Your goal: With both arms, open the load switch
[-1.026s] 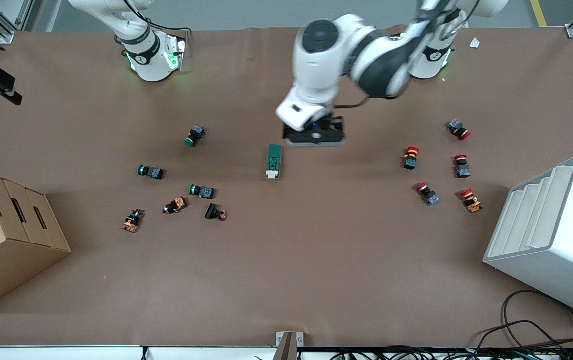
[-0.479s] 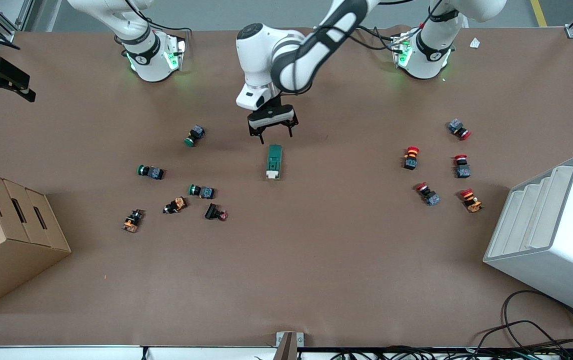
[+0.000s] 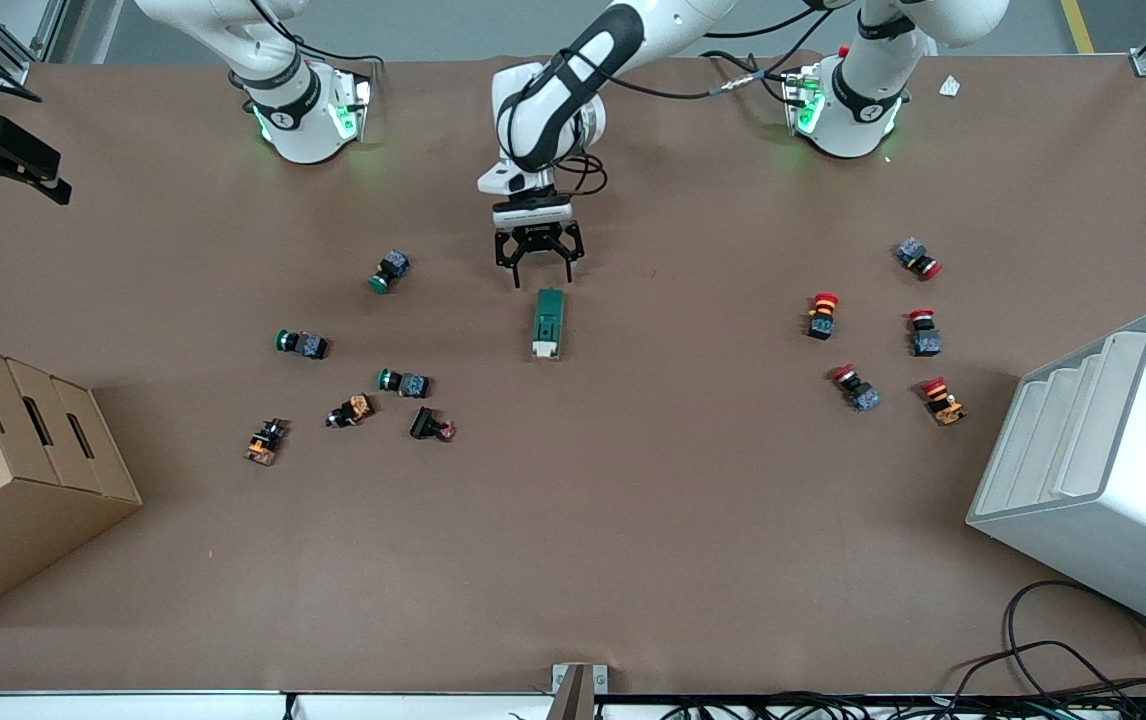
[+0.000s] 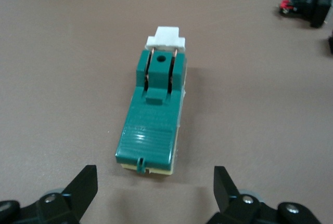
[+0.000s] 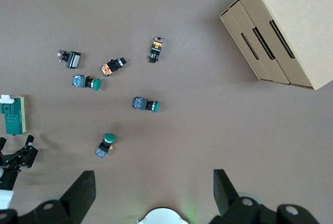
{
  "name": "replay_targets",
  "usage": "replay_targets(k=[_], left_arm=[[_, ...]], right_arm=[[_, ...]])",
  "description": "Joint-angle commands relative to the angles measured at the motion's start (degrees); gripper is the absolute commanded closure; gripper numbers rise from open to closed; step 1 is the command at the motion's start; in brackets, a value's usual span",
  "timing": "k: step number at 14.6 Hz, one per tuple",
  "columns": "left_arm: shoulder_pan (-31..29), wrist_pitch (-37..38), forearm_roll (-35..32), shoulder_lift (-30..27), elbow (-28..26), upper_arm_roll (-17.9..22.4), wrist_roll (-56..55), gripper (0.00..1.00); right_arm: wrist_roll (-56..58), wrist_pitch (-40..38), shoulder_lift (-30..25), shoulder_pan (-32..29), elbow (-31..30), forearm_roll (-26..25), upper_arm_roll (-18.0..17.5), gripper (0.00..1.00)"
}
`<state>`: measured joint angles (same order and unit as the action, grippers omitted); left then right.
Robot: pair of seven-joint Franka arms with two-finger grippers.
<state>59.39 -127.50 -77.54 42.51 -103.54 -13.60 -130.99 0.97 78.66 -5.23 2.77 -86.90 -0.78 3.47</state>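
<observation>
1. At the right arm's end of the table, a cardboard box (image 3: 18,470) with three slots sits near the front camera's edge.
2. The right gripper (image 5: 154,188) waits high over that end of the table, close to its own green-lit base; its wrist view shows the fingers spread wide with nothing between them.
3. Below it lies a loose cluster: three green push buttons (image 3: 389,271), (image 3: 299,343), (image 3: 403,381), two orange-bodied parts (image 3: 351,410), (image 3: 265,441) and a black part with a red tip (image 3: 432,426).
4. The load switch (image 3: 548,323) lies flat near the middle of the table, its long side running toward the front camera, with the white lever piece (image 4: 165,37) at the end nearer that camera.
5. The left gripper (image 3: 537,275) hangs low over the table just beside the switch's green end, the end nearer the bases. Its fingers (image 4: 83,183) are spread wider than the switch and touch nothing.
6. Toward the left arm's end stand five red push buttons, among them (image 3: 822,314) and (image 3: 918,259).
7. A white stepped bin (image 3: 1098,470) lies tilted at that end of the table.
</observation>
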Motion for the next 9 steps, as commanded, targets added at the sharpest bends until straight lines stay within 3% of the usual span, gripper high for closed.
replay_targets(k=[1,5,9], left_arm=[[-0.2,-0.2,-5.3,-1.5,-2.6,0.4,-1.5,0.02],[-0.5,2.1,-13.2,-0.1,-2.7,0.6,-5.2,0.05],[-0.5,3.6,-17.8,1.0,-2.5,0.9,-13.1,0.04]], right_arm=[[-1.1,0.0,1.3,-0.3,-0.3,-1.3,0.1,0.00],[-0.6,1.7,2.6,-0.8,-0.1,-0.8,0.5,0.00],[-0.4,2.9,7.7,-2.7,0.2,-1.8,0.7,0.00]])
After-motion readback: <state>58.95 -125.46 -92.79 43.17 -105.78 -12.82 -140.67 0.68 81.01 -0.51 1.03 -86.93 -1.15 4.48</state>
